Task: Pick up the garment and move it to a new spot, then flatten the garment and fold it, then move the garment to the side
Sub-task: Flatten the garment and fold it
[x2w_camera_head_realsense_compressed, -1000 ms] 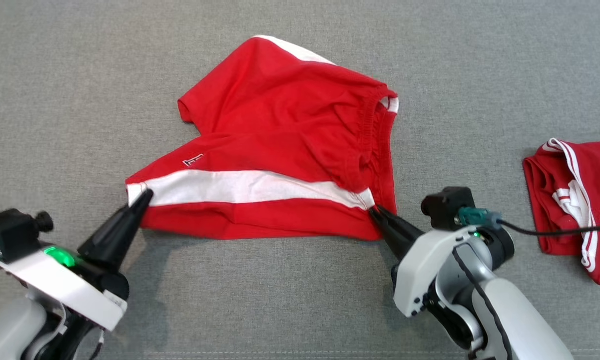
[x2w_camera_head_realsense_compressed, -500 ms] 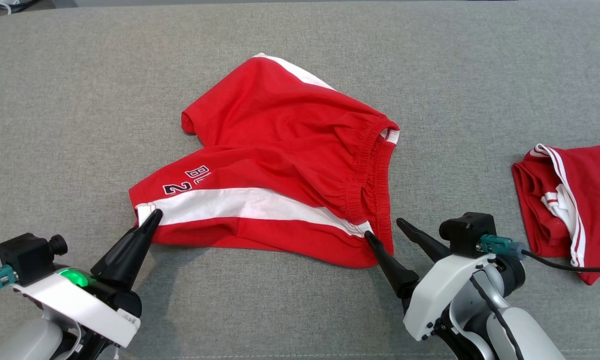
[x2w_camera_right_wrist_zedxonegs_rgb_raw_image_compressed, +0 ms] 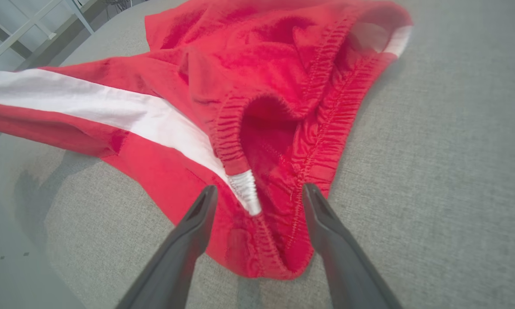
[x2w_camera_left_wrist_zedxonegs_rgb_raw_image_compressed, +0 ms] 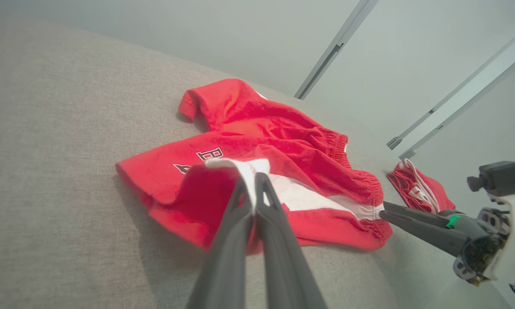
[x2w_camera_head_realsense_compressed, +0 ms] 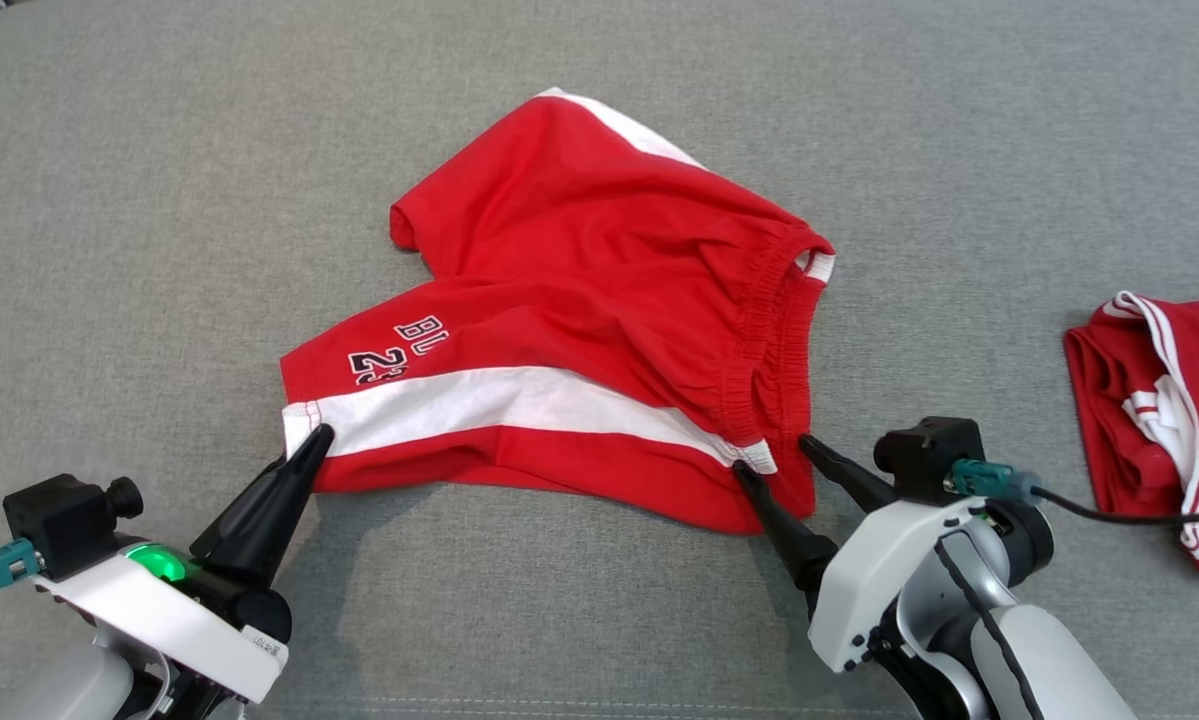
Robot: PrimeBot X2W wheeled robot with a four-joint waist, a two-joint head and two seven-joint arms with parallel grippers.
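Red jersey shorts (x2w_camera_head_realsense_compressed: 599, 320), ruched elastic waistband (x2w_camera_head_realsense_compressed: 759, 340), crumpled on grey woven surface (x2w_camera_head_realsense_compressed: 159, 200). Left gripper (x2w_camera_head_realsense_compressed: 321, 435) low, clamped on white-striped hem (x2w_camera_head_realsense_compressed: 304, 412); right gripper (x2w_camera_head_realsense_compressed: 771, 454) spread, astride waistband corner.

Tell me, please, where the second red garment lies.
In the head view, the second red garment lies at the right edge, apart from the red shorts, beside the right hand.

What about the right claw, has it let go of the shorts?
Yes. The right gripper has opened: its fingers stand either side of the red shorts' waistband corner, which it pinched before.
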